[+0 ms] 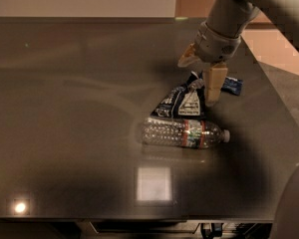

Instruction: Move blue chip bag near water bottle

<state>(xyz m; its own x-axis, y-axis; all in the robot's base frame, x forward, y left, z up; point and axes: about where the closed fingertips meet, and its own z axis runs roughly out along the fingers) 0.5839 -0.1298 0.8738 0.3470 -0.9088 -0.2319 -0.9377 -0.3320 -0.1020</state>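
The blue chip bag [182, 103] lies crumpled on the dark table, its lower edge touching the water bottle [182, 133]. The bottle lies on its side with its white cap pointing right. My gripper [197, 81] hangs from the arm at the upper right, just above the bag's top corner. Its fingers are spread: one tan finger [213, 86] reaches down along the bag's right side, and the other sits higher on the left. The bag rests on the table, not lifted.
A small flat bright-blue wrapped bar [232, 85] lies just right of the gripper. The dark table [65, 108] stretches to the left and front; its right edge runs close to the bar. A bright light reflection shows in front of the bottle.
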